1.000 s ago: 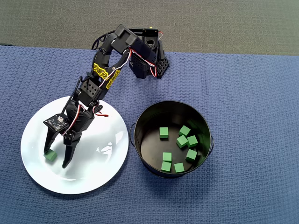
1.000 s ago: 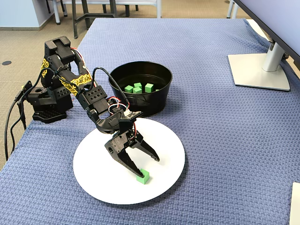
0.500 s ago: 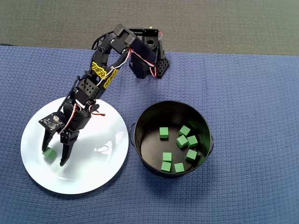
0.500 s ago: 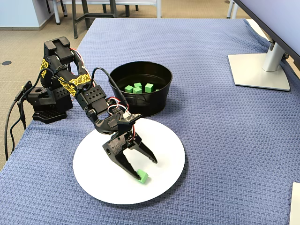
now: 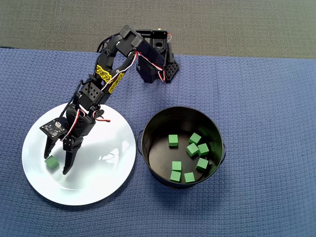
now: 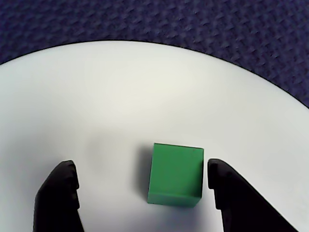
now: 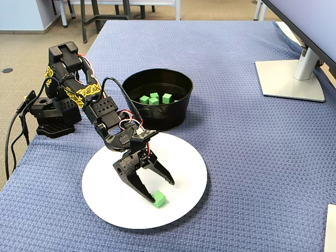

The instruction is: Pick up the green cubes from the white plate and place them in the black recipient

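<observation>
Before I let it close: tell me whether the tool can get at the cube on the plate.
Probably yes: the open tool straddles the cube on the plate, nothing between them.

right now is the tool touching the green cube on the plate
Cannot tell. In the wrist view the green cube sits right against one finger of the open tool, with no clear gap or contact; the other finger is well clear.

It looked like an office: a monitor stand (image 7: pixel 292 79) stood at the upper right on the blue-clothed tabletop (image 7: pixel 236 173), with chair legs (image 7: pixel 100 16) on beige carpet at the upper left.
</observation>
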You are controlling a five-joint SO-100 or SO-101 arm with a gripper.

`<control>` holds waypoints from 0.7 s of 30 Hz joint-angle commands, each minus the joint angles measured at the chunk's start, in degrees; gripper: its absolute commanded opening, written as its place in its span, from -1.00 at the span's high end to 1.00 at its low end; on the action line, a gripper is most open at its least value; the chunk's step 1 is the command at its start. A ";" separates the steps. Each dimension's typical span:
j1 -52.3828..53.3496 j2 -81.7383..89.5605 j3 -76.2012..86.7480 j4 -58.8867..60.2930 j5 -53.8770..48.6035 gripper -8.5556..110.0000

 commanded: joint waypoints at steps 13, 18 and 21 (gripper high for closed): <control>0.88 -1.49 -4.04 -3.60 -0.62 0.42; 0.79 -1.49 -3.78 -3.60 -0.97 0.67; 0.88 -1.58 -3.78 -3.60 -1.05 0.85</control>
